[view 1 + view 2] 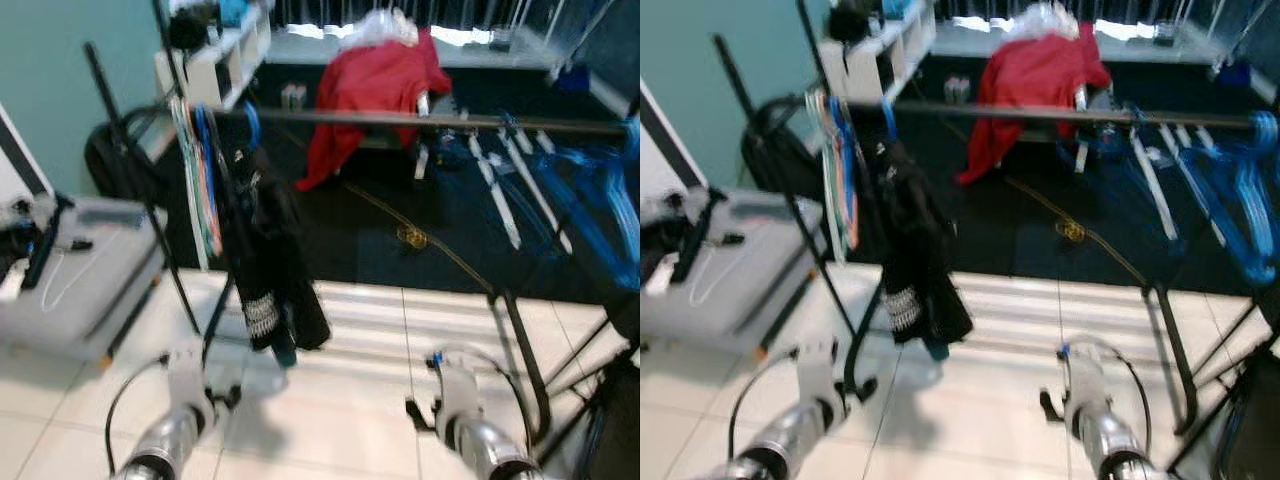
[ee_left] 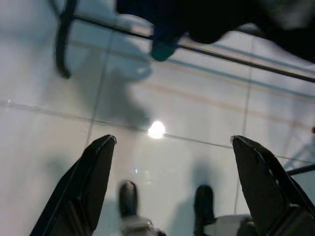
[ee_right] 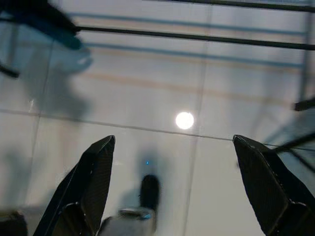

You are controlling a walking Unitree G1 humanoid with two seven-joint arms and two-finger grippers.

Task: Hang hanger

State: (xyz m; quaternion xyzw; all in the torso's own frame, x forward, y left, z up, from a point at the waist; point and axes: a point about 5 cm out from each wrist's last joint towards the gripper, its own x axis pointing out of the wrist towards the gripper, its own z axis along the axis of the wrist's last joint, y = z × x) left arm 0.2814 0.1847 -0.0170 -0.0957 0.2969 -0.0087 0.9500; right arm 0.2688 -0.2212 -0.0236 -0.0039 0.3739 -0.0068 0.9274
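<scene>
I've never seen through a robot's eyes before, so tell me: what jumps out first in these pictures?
A dark clothes rail spans the scene, with a black garment and a bunch of hangers at its left end and blue hangers at its right. Behind it, a bright red cloth is draped over something on the dark carpet. Low in front, the left tool and right tool hang open and empty above the white tiled floor.

white tiled floor (image 1: pixel 330 410) under garment rack (image 1: pixel 430 122), grey case (image 1: pixel 85 275)
</scene>
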